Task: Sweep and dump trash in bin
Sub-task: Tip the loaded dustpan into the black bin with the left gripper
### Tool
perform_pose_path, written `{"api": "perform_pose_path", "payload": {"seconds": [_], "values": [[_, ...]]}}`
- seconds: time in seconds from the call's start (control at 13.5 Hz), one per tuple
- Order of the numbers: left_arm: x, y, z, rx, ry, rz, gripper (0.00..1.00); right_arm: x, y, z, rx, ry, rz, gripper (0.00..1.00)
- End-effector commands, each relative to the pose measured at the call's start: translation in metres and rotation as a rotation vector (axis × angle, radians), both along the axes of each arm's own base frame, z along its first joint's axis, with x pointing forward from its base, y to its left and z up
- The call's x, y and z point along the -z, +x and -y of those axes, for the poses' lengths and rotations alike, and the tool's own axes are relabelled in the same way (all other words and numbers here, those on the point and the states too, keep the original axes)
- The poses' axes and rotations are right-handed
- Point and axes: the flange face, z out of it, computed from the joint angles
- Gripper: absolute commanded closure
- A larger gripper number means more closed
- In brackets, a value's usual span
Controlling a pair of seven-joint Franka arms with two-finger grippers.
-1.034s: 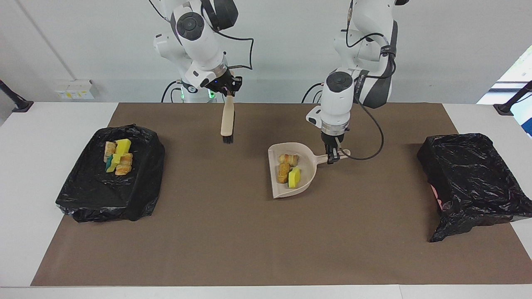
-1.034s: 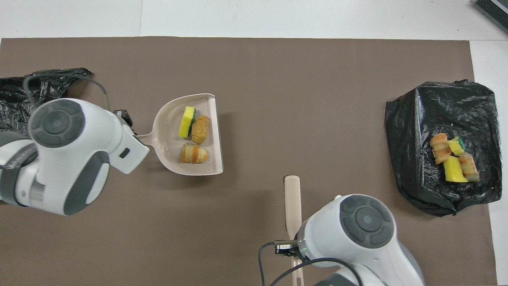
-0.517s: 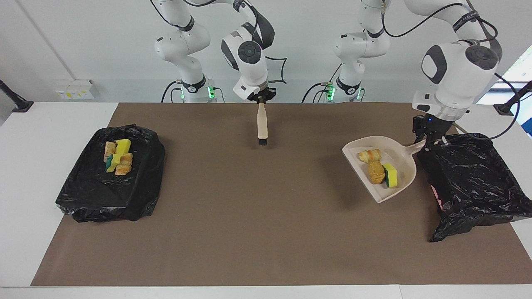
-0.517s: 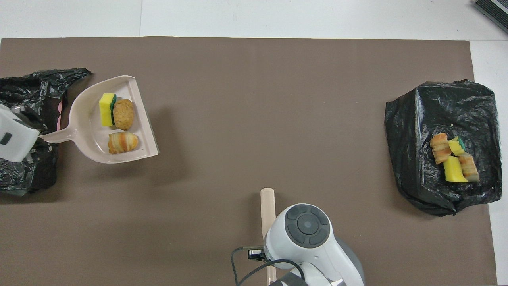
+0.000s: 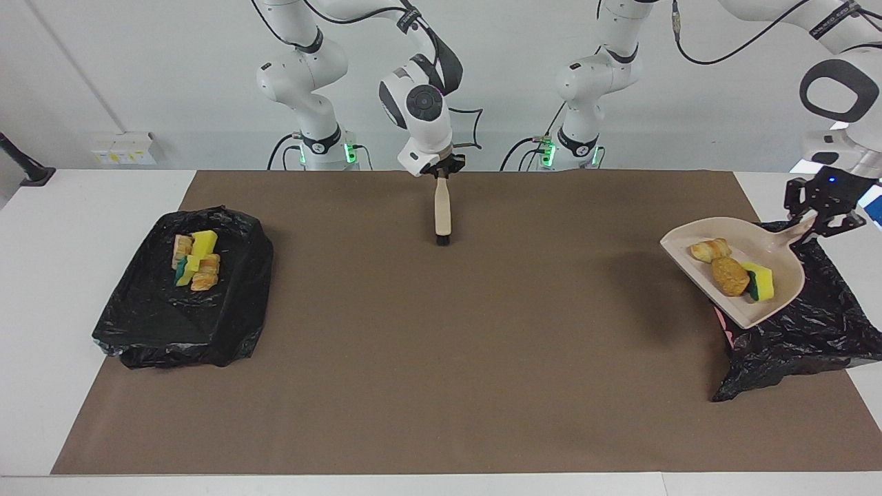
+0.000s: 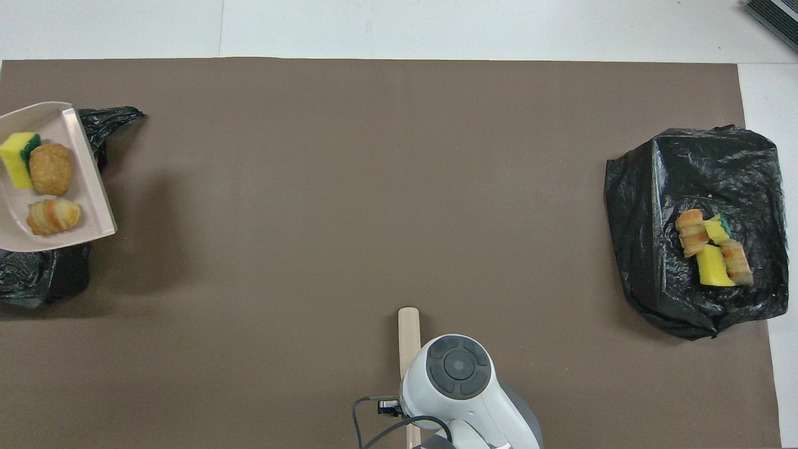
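Left gripper [image 5: 812,222] fingers grasp the dustpan [image 5: 778,303] at frame right, over the bin [image 5: 813,331] edge; right gripper [image 5: 442,174] grasps the brush [image 5: 442,210]; mid-bench [image 5: 441,358] open.

L gripper [image 5: 821,219] has carried the dustpan [image 5: 772,248] w/ 3 scraps [image 5: 732,271] from mid-table up and over the black bin [image 5: 813,324] at the L arm's end. R gripper [image 5: 442,172] has shifted w/ the brush [image 5: 442,210] toward table centre; brush now is held nearly level.

Crinkled glossy black plastic bin liners [image 5: 186,310], smooth matt beige plastic dustpan [image 5: 782,251], porous yellow sponge scrap [image 5: 761,281], rough tan bread-like lump [image 5: 729,275], matt brown paper-like table mat [image 5: 441,358].
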Motion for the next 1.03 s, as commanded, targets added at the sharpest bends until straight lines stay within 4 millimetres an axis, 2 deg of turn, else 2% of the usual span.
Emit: {"api": "perform_pose_path", "payload": {"seconds": [0.0, 0.15, 0.3, 0.52, 0.59, 0.66, 0.74, 0.81, 0.96], "values": [[-0.017, 0.021, -0.048, 0.043, 0.058, -0.012, 1.00, 0.003, -0.004, 0.007, -0.014, 0.015, 0.018, 1.00], [-0.005, 0.021, -0.097, 0.063, 0.129, -0.037, 1.00, 0.006, -0.005, 0.009, -0.014, 0.009, 0.018, 1.00], [0.004, 0.030, -0.117, 0.106, 0.275, -0.088, 1.00, 0.010, -0.004, 0.009, -0.010, 0.010, 0.023, 1.00], [0.005, 0.044, -0.108, 0.197, 0.483, -0.150, 1.00, 0.016, -0.005, 0.011, -0.007, 0.009, 0.031, 1.00], [0.004, 0.047, -0.103, 0.224, 0.533, -0.178, 1.00, 0.016, -0.005, 0.011, -0.007, 0.009, 0.031, 0.82], [0.002, 0.050, -0.099, 0.247, 0.579, -0.203, 1.00, 0.016, -0.004, 0.010, -0.005, 0.008, 0.030, 0.42], [0.003, 0.056, -0.087, 0.274, 0.606, -0.221, 1.00, 0.014, -0.003, 0.009, -0.004, 0.011, 0.033, 0.00], [0.003, 0.064, -0.071, 0.308, 0.633, -0.241, 1.00, 0.012, -0.001, 0.006, -0.005, 0.016, 0.037, 0.00], [0.000, 0.065, -0.069, 0.327, 0.688, -0.269, 1.00, 0.005, 0.008, 0.004, -0.013, 0.035, 0.051, 0.00]]}}
